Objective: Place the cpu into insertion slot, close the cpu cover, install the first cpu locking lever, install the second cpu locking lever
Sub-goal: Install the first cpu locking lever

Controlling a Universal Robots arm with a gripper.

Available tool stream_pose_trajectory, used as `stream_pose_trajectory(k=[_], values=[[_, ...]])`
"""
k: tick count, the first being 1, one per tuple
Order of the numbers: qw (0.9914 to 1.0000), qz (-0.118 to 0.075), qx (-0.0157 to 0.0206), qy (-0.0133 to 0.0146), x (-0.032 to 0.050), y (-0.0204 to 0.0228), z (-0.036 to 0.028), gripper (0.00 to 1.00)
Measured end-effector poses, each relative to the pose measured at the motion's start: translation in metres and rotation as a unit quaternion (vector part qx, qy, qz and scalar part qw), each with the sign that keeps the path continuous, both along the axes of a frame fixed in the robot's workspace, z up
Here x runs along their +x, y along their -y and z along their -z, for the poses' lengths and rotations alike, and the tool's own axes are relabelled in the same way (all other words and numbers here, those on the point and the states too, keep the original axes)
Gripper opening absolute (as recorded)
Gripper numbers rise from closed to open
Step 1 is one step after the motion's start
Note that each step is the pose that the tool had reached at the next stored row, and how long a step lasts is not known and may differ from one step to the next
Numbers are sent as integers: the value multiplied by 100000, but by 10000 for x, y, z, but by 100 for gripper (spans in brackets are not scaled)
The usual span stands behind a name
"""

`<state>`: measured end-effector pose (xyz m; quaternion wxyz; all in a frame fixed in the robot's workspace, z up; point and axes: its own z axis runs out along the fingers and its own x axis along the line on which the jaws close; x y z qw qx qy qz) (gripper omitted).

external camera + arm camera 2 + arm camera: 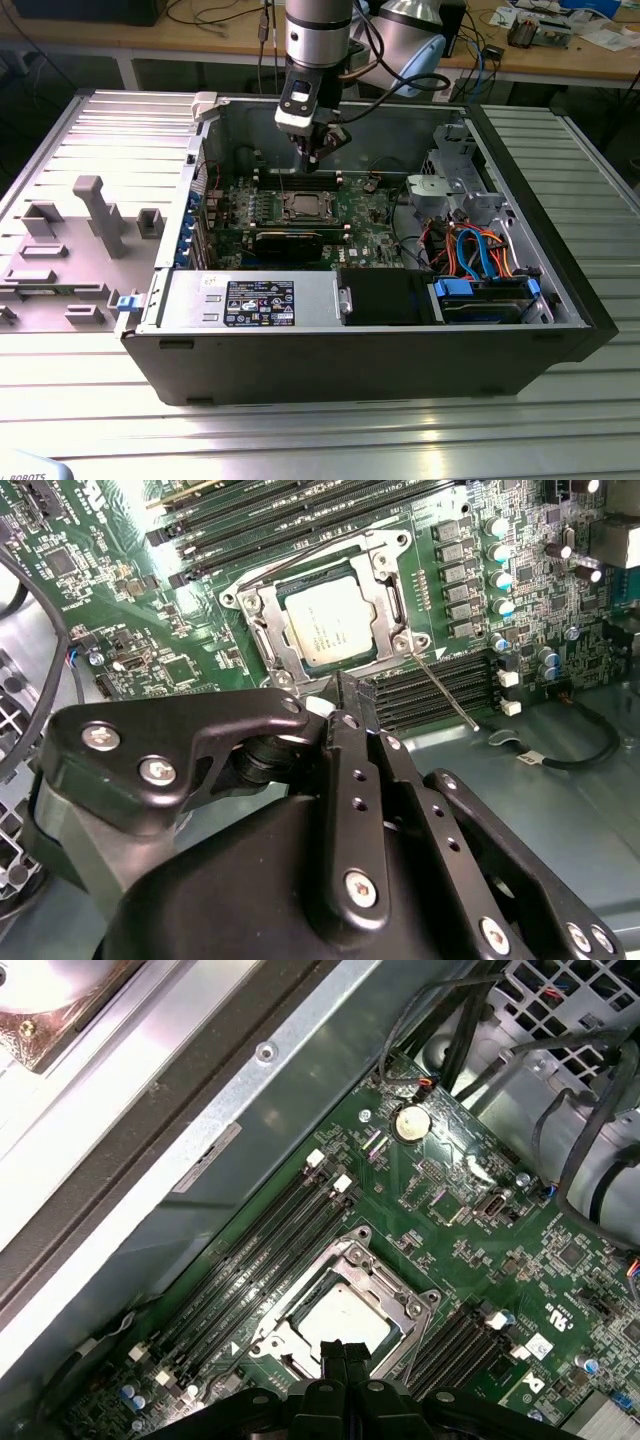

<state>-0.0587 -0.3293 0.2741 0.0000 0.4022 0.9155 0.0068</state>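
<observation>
A robotics lab: slatted aluminium table (300, 440), cluttered wooden workbench (560, 58) with cables (215, 15) behind.

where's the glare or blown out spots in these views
First wrist view: washed-out white beyond the case wall; second wrist view: soft sheen on the cpu, the end effector a dark mass in front; exterior view: bright highlight on the arm.

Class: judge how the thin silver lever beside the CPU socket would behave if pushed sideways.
The lever is a long, thin wire, so it probably springs rather than stays rigid. Its bare metal looks smooth, likely slippery. One end sits by the cpu cover, so it would probably pivot, not slide.
</observation>
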Motion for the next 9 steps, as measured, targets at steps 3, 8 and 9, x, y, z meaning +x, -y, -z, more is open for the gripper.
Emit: stream_pose_trajectory(k=[3, 8, 9], values=[[99995, -973, 2, 2, 0, 0, 0, 11], [99908, -4299, 4, 1, 0, 0, 0, 11], [99879, -4921, 3, 2, 0, 0, 0, 11]])
